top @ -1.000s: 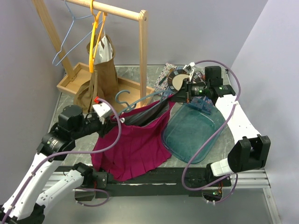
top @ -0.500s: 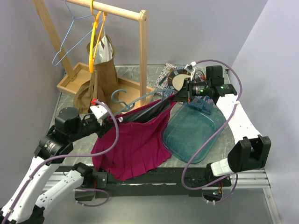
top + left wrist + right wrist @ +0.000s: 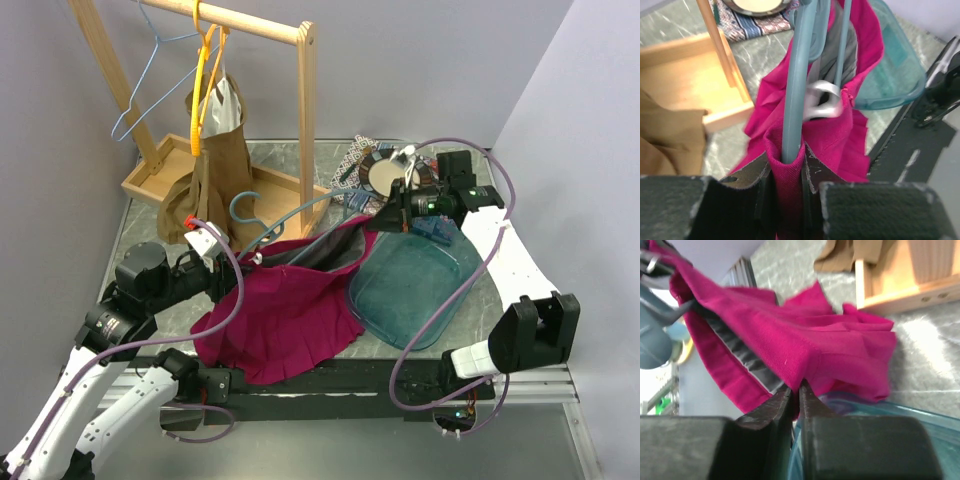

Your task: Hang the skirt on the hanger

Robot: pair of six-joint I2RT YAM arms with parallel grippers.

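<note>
The magenta skirt hangs stretched between both grippers above the table, its lower part lying on the surface. A grey-blue plastic hanger runs inside the waistband, its hook standing up near the left gripper. My left gripper is shut on the skirt's waistband wrapped round the hanger's arm; in the left wrist view the gripper pinches the magenta fold. My right gripper is shut on the other edge of the skirt, with the gripper closed on the cloth.
A wooden rack stands at the back left with an orange hanger, a brown garment and a light-blue wire hanger. A teal tray lies under the right gripper. A patterned cloth and round plate lie behind.
My left gripper has turned a little with the waistband and hanger; the hook shifted slightly left. My right gripper moved slightly sideways, still holding the skirt.
</note>
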